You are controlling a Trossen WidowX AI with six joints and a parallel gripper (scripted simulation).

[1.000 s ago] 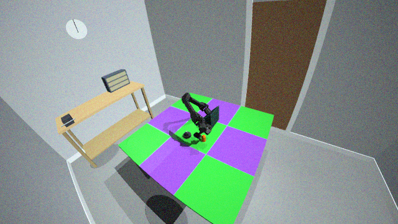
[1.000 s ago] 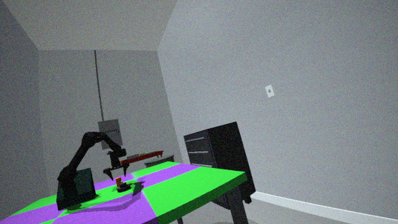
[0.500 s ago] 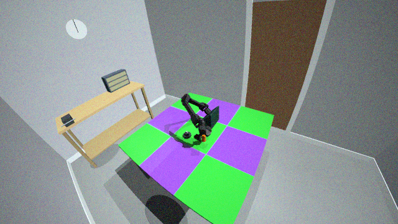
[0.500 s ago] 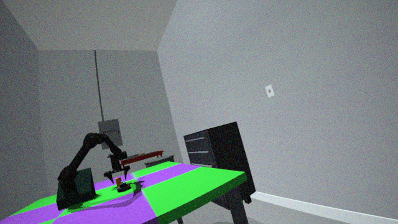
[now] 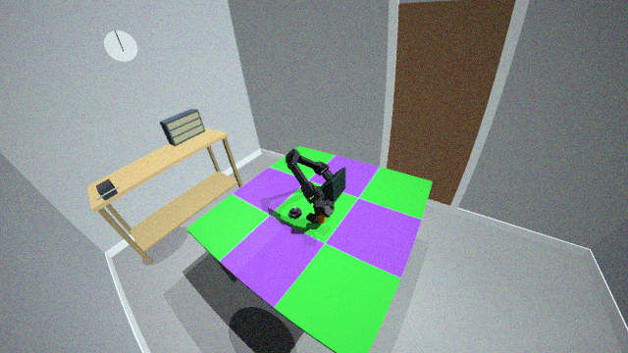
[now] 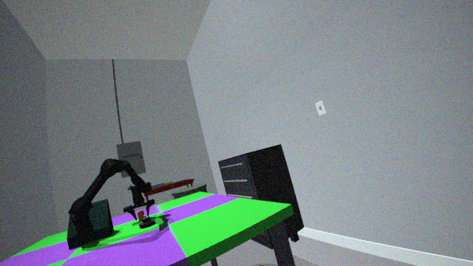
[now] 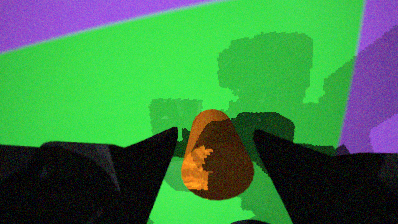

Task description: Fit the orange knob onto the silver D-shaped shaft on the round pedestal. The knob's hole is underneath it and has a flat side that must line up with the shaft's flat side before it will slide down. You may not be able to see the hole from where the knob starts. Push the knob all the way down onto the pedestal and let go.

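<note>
Wrist: pedestal (image 7: pixel 250 221) mostly cut off.

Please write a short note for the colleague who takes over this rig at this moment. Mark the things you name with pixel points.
Gripper (image 6: pixel 141 215) (image 7: pixel 215 132): open, lowered around the orange knob, its fingers on either side with gaps to both.
Orange knob (image 5: pixel 321 219) (image 6: pixel 140 216) (image 7: pixel 217 160): standing on the green square, not on the pedestal; hole not visible.
Round pedestal (image 5: pixel 294 212) (image 6: pixel 147 224): on the same square, beside the knob; the flat side of its shaft cannot be made out.
Done: gripper placed for the grasp.
Left: grip, lift, align flat sides, push fully down, let go.
</note>
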